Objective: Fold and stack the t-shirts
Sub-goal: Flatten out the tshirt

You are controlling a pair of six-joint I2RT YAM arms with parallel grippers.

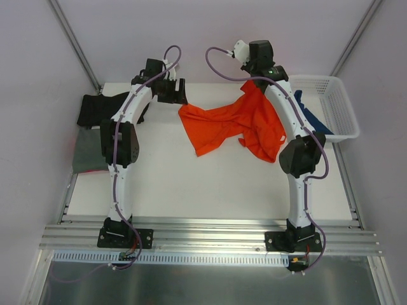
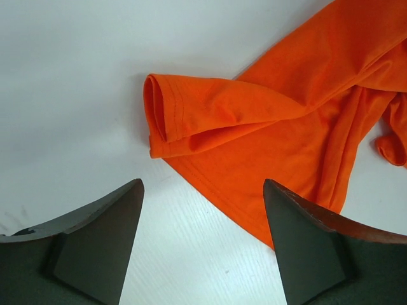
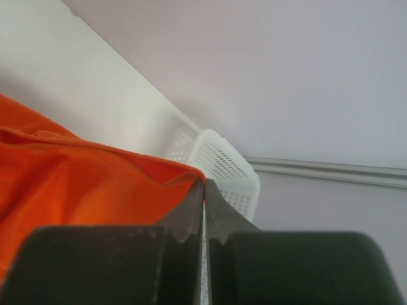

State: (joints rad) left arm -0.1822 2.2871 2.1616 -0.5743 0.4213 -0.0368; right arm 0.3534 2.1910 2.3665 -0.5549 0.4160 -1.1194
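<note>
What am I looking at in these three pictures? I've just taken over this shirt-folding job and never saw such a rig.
Two robot arms are bolted at the near edge of the table. The overhead picture looks down from behind them; the other two come from a camera on each wrist. The right gripper is shut, pinching an edge of the orange t-shirt. The left gripper is open above that shirt's sleeve, holding nothing. A black t-shirt and a grey one lie at the left; a blue one shows in the white basket on the right.

orange t-shirt point(image 1: 222, 124): rumpled, centre | black t-shirt point(image 1: 95, 108), grey t-shirt point(image 1: 86, 155): left edge | blue t-shirt point(image 1: 315, 121): right
</note>
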